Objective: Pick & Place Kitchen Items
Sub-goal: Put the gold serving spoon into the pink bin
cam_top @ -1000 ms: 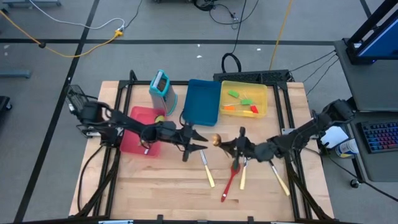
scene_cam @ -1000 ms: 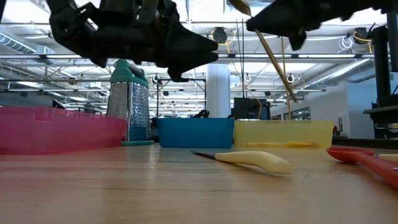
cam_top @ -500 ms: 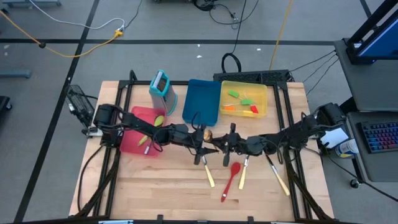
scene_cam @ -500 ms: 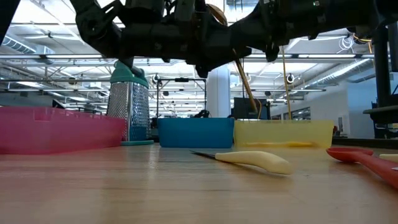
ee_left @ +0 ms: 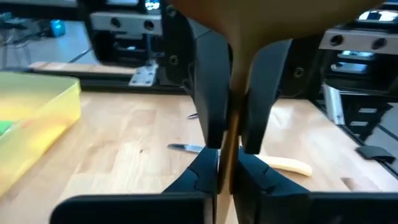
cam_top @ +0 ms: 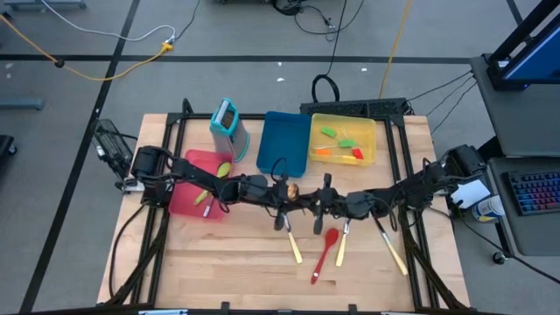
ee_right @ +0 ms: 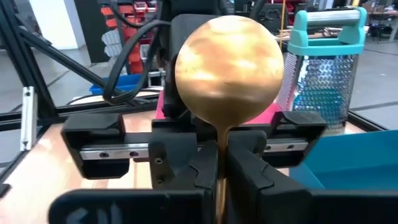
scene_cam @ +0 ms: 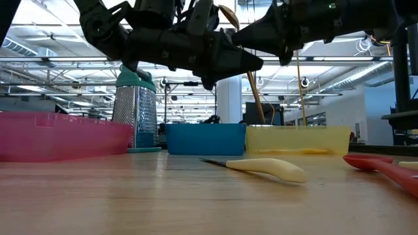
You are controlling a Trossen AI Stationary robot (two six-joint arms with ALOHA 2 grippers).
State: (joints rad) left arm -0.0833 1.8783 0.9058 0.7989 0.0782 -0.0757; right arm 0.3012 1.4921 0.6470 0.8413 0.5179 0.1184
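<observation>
A gold spoon [cam_top: 291,188] hangs above the table's middle between both grippers, bowl [ee_right: 227,68] up and handle [scene_cam: 256,98] slanting down. My left gripper [cam_top: 287,208] reaches in from the left and is shut on the handle. My right gripper [cam_top: 313,205] reaches in from the right and faces it, also shut on the spoon. A cream-handled knife [scene_cam: 268,168] lies flat on the table under them. A red spoon [cam_top: 325,254] and two more cream-handled pieces [cam_top: 391,249] lie to the near right. My left gripper pinches the spoon's thin handle [ee_left: 226,163] between its two fingers [ee_left: 202,177], coming in level from the table's left and lying across it. The spoon is clear of the table, bowl uppermost. My right gripper pinches the handle just under the bowl [ee_right: 222,146] between its two fingers [ee_right: 249,171], coming in level from the table's right. The bowl stands above its fingers.
At the far side stand a yellow tray [cam_top: 372,131] with green and orange spatulas, a blue tray [cam_top: 284,149] and a teal-topped box grater [cam_top: 226,122]. A red tray [cam_top: 185,203] on the left holds a small green piece. Bare wood lies along the near edge.
My right gripper has carried the gold spoon toward the table's left, and my left gripper has moved right to meet it. In the last half second the left fingers have shut on the spoon's handle. The spoon stays clear of the table, bowl up.
</observation>
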